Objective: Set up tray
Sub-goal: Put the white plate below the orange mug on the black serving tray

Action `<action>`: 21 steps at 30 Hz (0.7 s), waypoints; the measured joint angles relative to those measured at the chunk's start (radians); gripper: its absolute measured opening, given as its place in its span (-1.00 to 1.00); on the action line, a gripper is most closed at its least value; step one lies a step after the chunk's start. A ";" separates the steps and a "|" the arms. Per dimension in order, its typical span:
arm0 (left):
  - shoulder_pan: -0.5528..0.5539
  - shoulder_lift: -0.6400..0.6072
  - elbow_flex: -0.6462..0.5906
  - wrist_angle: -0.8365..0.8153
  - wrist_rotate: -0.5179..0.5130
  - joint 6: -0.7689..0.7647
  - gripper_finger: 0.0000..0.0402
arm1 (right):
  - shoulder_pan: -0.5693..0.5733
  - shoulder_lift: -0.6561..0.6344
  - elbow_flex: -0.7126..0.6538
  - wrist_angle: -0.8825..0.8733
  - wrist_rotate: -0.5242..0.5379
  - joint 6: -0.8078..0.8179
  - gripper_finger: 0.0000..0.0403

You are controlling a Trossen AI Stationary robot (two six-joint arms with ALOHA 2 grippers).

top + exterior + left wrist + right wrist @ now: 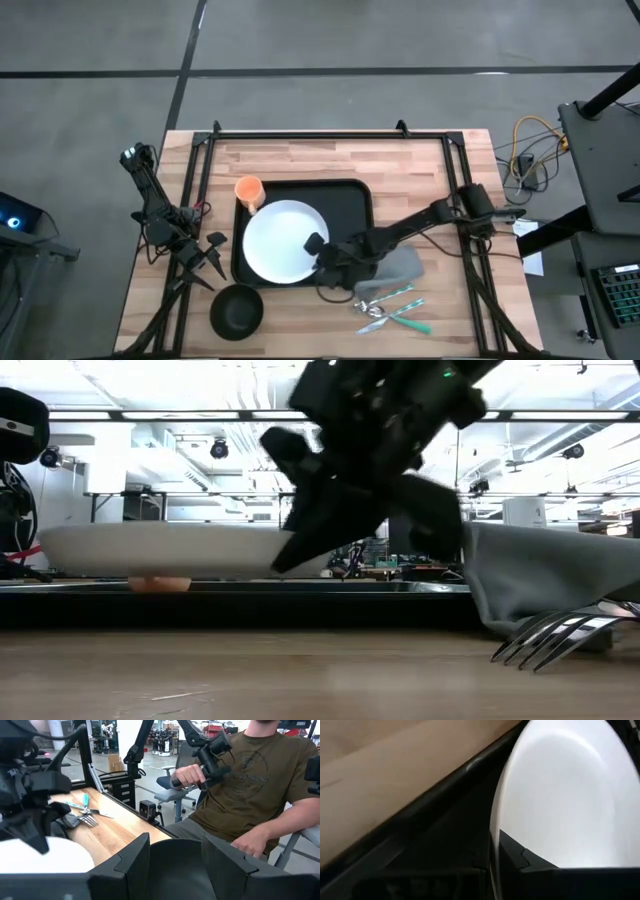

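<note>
The large black tray (pixel 356 196) lies mid-table, and the white plate (pixel 275 245) is held up over it by my right gripper. In the low view the plate (pixel 150 546) is level just over the tray's rim (pixel 200 598). My right gripper (pixel 319 248) reaches in from the table's right side and is shut on the plate's right rim. My left gripper (pixel 207 262) hovers open off the tray's left edge, just beyond the small black bowl (pixel 237 310). An orange cup (pixel 249 190) stands on the tray's far left corner. My right gripper pinches the plate's right rim (pixel 493 840) between its two fingers, one finger (pixel 520 861) on the upper face and the other under the rim. It comes in low from the table's right side, slanting down. The plate stays level over the tray (pixel 427 827).
A grey cloth (pixel 397 264) lies right of the tray, with forks and green-handled cutlery (pixel 392 308) near it toward the near edge. The black bowl (pixel 177 865) sits near the left front. A seated person (pixel 250 785) holds a controller beyond the table edge.
</note>
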 joint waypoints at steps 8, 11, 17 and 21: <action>0.000 0.000 0.000 0.000 0.000 0.000 -0.19 | -0.012 0.115 0.154 -0.112 0.003 0.002 -0.96; 0.000 0.000 0.000 0.000 0.000 0.000 -0.19 | -0.018 0.131 0.175 -0.125 0.004 0.001 -0.96; 0.000 0.000 0.000 0.000 0.000 0.000 -0.19 | -0.024 0.129 0.186 -0.123 0.003 0.003 -0.96; 0.000 0.000 0.000 0.000 0.000 0.000 -0.19 | -0.026 0.129 0.187 -0.123 0.003 0.004 -0.96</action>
